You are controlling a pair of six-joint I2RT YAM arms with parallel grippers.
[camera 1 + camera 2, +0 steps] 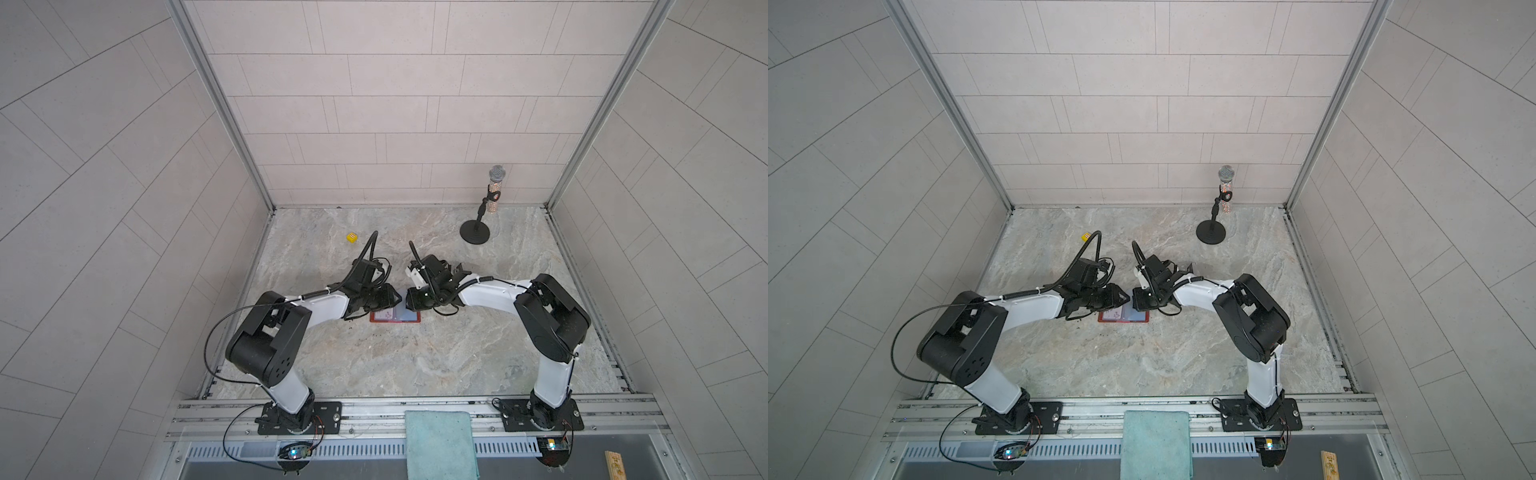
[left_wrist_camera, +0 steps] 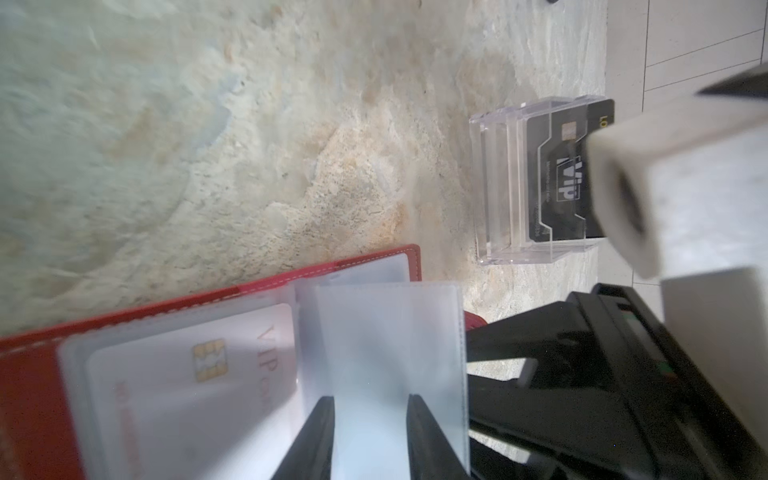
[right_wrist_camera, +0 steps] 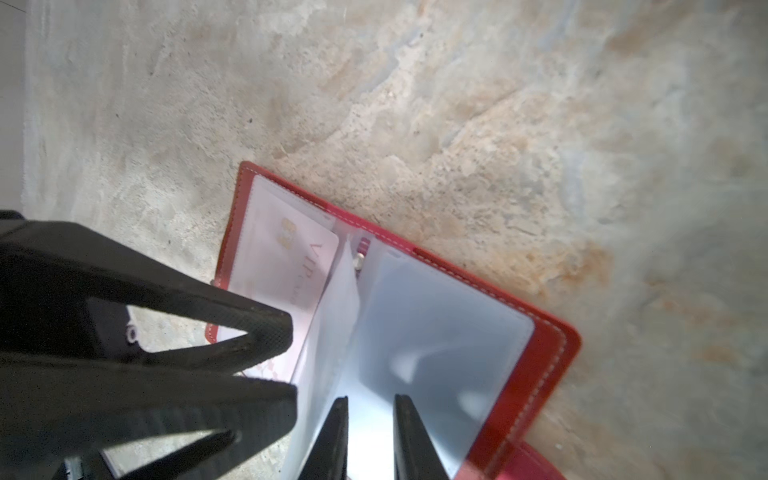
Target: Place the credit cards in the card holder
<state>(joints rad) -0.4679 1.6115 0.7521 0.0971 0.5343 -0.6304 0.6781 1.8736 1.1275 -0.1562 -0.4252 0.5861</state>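
Note:
The red card holder [image 1: 395,318] [image 1: 1123,316] lies open on the marble table between both arms. A pale VIP card [image 2: 187,374] [image 3: 286,266] sits in one of its sleeves, and a clear sleeve page [image 3: 332,316] stands up at the spine. My left gripper [image 2: 371,399] [image 1: 394,297] is open over a clear sleeve [image 2: 374,332], with a gap between its jaws. My right gripper [image 3: 372,399] [image 1: 410,301] is open over the opposite sleeve [image 3: 436,324]. The two grippers nearly meet. A black VIP credit card [image 2: 557,183] stands in a clear acrylic stand [image 2: 494,187].
A microphone on a round black stand [image 1: 494,195] is at the back right. A small yellow cube [image 1: 352,237] lies at the back left. A teal cloth [image 1: 438,444] hangs over the front rail, and a wooden block [image 1: 615,463] sits at the front right.

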